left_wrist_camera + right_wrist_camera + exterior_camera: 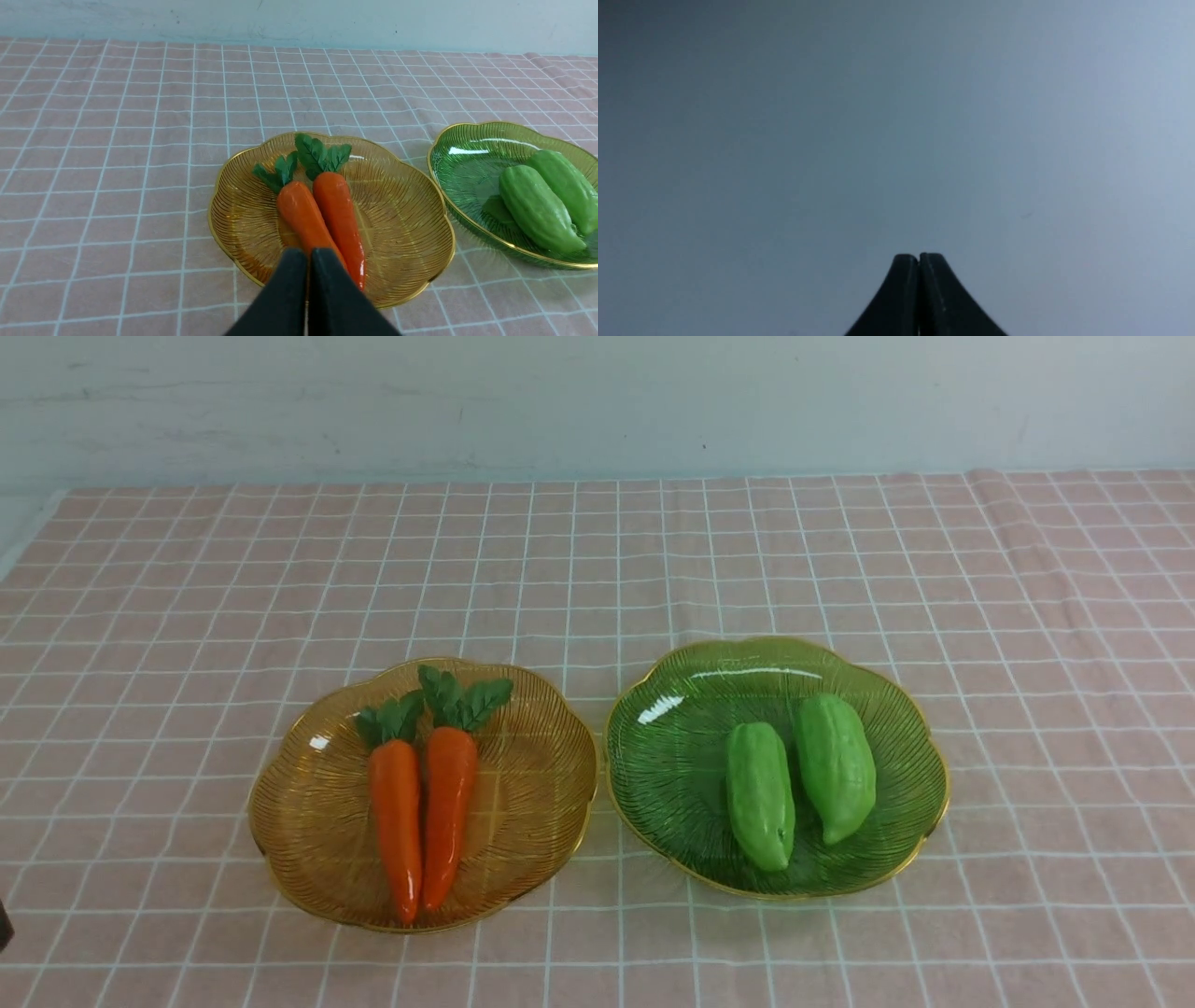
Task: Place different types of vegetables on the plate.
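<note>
Two orange carrots (425, 803) (327, 217) with dark green tops lie side by side on an amber glass plate (317, 821) (402, 219). On a green glass plate (672, 775) (467, 172) to its right lie two light-green gourds (798, 779) (546, 200). My left gripper (309, 254) is shut and empty, its black tips pressed together, hanging on the near side of the amber plate and apart from the carrots. In the right wrist view my right gripper (919, 257) is shut and empty, facing a plain grey surface. Only a sliver of my left gripper shows in the front view.
A pink checked cloth (597, 560) covers the table up to a pale wall (597, 401) at the back. A dark sliver (5, 924) shows at the front view's left edge. The cloth is rumpled at the back right (1018, 513).
</note>
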{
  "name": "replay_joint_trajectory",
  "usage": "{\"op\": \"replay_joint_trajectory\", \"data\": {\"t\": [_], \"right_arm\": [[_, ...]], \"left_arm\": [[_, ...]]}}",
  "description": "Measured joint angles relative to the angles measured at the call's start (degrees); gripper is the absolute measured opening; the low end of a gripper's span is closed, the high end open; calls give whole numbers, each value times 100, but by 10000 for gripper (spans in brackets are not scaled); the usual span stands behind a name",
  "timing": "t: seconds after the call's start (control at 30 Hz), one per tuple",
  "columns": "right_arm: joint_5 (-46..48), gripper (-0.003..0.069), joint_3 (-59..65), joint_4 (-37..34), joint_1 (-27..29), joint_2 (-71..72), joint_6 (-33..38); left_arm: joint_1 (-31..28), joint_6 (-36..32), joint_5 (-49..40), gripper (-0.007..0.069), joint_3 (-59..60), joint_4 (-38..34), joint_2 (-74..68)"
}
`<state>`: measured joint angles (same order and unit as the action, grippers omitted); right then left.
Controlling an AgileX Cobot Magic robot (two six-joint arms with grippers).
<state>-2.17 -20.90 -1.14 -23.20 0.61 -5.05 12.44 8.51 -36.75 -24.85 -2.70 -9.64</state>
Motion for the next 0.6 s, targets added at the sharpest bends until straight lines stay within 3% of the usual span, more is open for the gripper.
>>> {"op": "replay_joint_trajectory", "data": {"t": [0.6], "right_arm": [[37, -15, 19, 153, 0, 0, 270]], "left_arm": [[0, 0, -11, -4, 26, 36, 0]]}}
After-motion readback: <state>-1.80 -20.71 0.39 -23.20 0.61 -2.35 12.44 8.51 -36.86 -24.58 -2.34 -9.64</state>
